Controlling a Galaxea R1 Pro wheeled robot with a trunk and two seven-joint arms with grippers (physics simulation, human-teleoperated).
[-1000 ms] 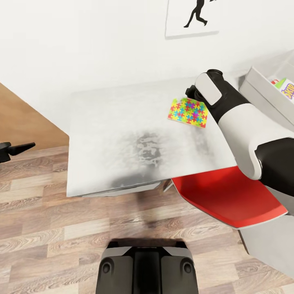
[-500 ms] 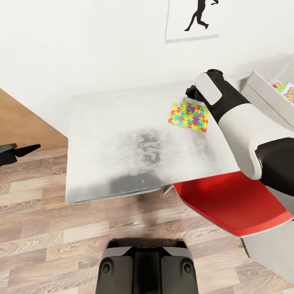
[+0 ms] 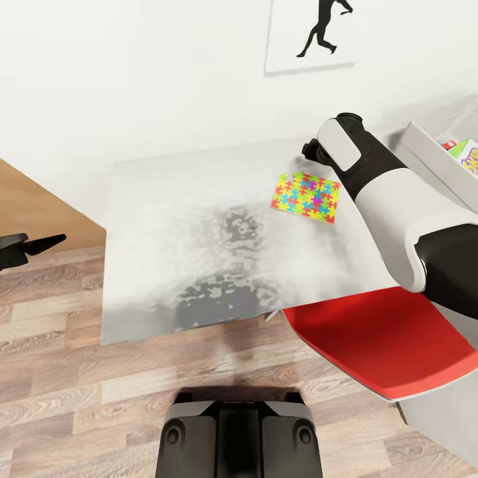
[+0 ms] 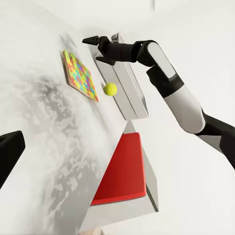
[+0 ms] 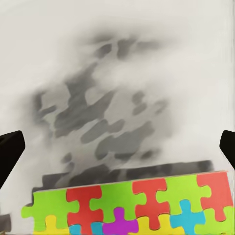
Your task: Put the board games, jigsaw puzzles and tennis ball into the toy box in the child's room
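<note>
One jigsaw puzzle (image 3: 305, 197), a thin multicolour square, lies flat on the pale table (image 3: 199, 199) toward its far right. My right gripper (image 3: 309, 150) hangs just beyond the puzzle's far edge, mostly hidden by its own wrist. In the right wrist view it (image 5: 117, 147) is open, with the puzzle's edge (image 5: 132, 205) below and bare table between the fingers. The left wrist view has the puzzle (image 4: 81, 76), the tennis ball (image 4: 110, 88) beside it, the grey toy box (image 4: 128, 90) and the right gripper (image 4: 94, 40). The toy box (image 3: 425, 151) holds a Skip-Bo board game (image 3: 469, 157). My left gripper (image 3: 32, 244) stays out left over the floor, open and empty.
A red-seated chair (image 3: 378, 335) is tucked at the table's near right corner, under my right arm. A white wall with a black silhouette picture (image 3: 312, 33) backs the table. Wood-plank floor (image 3: 79, 398) lies in front, with my base (image 3: 239, 438) at the bottom.
The whole head view has shifted slightly, so the table and puzzle sit a little lower and further left in the picture. Both arms hold the same pose.
</note>
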